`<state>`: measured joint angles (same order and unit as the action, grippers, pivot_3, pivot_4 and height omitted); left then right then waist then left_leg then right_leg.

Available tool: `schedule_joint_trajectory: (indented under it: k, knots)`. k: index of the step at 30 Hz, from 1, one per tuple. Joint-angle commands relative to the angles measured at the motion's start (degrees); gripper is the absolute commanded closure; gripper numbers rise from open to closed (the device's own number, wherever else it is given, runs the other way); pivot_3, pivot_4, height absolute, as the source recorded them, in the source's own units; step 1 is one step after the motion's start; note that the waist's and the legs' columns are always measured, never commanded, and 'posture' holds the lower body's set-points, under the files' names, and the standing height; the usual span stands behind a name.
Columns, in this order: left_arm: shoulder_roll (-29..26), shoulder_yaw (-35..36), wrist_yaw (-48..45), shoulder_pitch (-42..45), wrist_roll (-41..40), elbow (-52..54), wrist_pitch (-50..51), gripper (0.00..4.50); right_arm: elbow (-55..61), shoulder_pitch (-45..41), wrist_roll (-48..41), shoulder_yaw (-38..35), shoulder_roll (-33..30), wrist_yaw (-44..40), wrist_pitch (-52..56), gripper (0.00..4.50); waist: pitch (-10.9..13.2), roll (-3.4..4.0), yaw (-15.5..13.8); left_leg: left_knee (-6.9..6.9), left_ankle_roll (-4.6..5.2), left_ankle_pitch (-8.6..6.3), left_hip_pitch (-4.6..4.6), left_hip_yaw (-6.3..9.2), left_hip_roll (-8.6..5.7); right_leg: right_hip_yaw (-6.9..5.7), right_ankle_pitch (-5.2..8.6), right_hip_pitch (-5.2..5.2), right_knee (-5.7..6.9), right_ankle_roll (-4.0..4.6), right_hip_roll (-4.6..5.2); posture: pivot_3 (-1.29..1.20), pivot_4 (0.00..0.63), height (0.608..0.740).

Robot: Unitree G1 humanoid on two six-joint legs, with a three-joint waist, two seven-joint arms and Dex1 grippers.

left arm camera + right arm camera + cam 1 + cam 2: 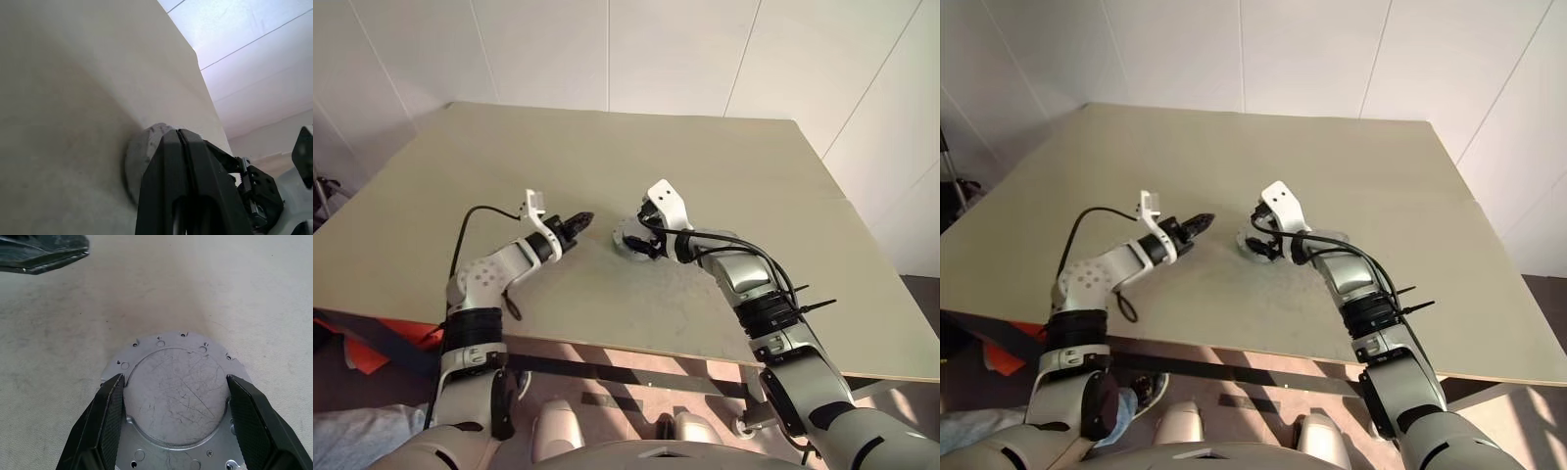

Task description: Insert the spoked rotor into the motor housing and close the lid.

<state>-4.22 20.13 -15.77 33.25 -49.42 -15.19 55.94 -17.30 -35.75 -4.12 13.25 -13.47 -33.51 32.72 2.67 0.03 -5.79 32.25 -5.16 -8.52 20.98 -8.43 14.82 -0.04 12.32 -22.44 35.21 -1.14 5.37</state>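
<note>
On the table (724, 166), right gripper (173, 396) straddles the flat-lying lid (177, 395) — left gripper (579, 221) shut, empty.

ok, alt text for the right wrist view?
The right gripper has its two black fingers spread on either side of a scratched pale silver lid seated on a round flanged motor housing on the beige table. The shut left gripper tip shows beyond it.

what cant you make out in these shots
- Inside of the motor housing: covered by the lid in the right wrist view, so the rotor and coils are hidden.
- Whether the right gripper touches the lid's rim.
- Head views: the assembly is small, partly behind the right gripper.
- Left wrist view: the left gripper, shut, blocks the assembly.
</note>
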Motion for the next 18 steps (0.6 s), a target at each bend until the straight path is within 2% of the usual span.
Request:
schedule_joint_trajectory:
  k: [1, 8, 18]
  knots:
    - [2.2, -0.4, 0.1, 4.0, 0.4, -4.2, -2.0, 4.48, -1.3, 0.4, 1.6, 0.9, -0.4, 0.3, 0.8, 1.33, 0.0, 0.0, 0.1, 0.0, 0.01, 0.0, -0.01, 0.0, 0.0, 0.0, 0.0, 0.0, 0.0, 0.0, 0.0, 0.0, 0.0, 0.74]
    - [3.1, -2.7, 1.4, 5.6, 6.1, -15.0, -2.1, 4.48, -0.2, 0.8, 1.3, -0.1, -0.8, 1.3, 1.5, 1.33, 0.0, 0.01, 0.1, -0.09, -0.09, 0.05, 0.02, 0.0, 0.0, 0.0, -0.01, 0.0, -0.15, -0.03, -0.02, 0.0, 0.0, 0.74]
    - [2.6, -2.2, 2.6, 4.6, 8.3, -16.4, -1.4, 4.48, -1.5, 0.0, 0.2, -1.5, -0.5, 2.1, 1.8, 1.33, 0.0, 0.04, 0.0, -0.09, 0.14, -0.08, -0.36, 0.0, -0.07, 0.01, 0.01, 0.5, -0.4, -0.08, 0.04, 0.0, 0.0, 0.74]
